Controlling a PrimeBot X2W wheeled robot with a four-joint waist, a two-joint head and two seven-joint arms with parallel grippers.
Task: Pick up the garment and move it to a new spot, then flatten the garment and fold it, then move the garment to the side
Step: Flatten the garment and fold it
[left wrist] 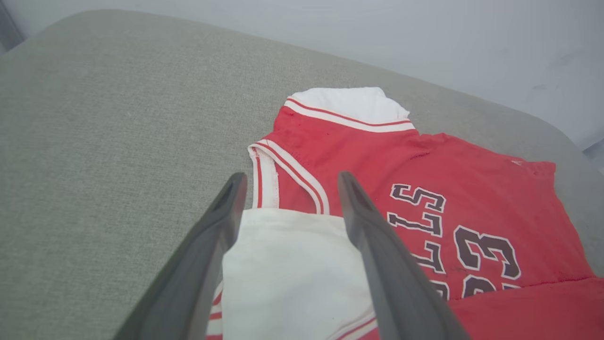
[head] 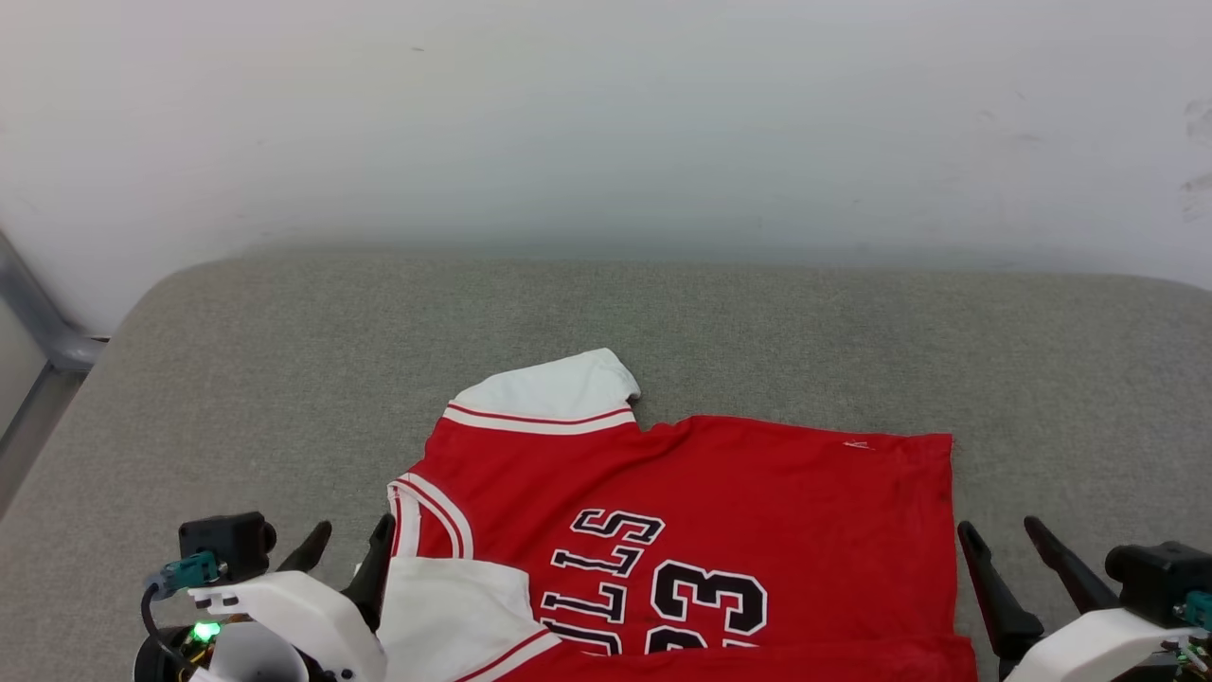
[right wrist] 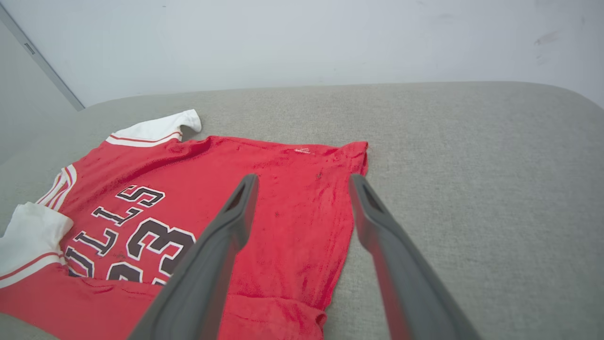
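- Head view: the red shirt lies spread on the grey bench, at the middle of its near edge, with the print up. The left gripper and the right gripper are both open and empty, one at each side of the shirt.
- Left wrist view: the spread fingers frame a white sleeve.
- Right wrist view: the fingers are apart, one over the red cloth, one over the bench.

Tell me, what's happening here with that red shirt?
A two-armed robot is folding a red jersey laid on a grey cushion. The shirt's near edge is turned up over the number 23, and one white sleeve lies folded in. The left gripper and right gripper sit by its near corners, both open, holding nothing.
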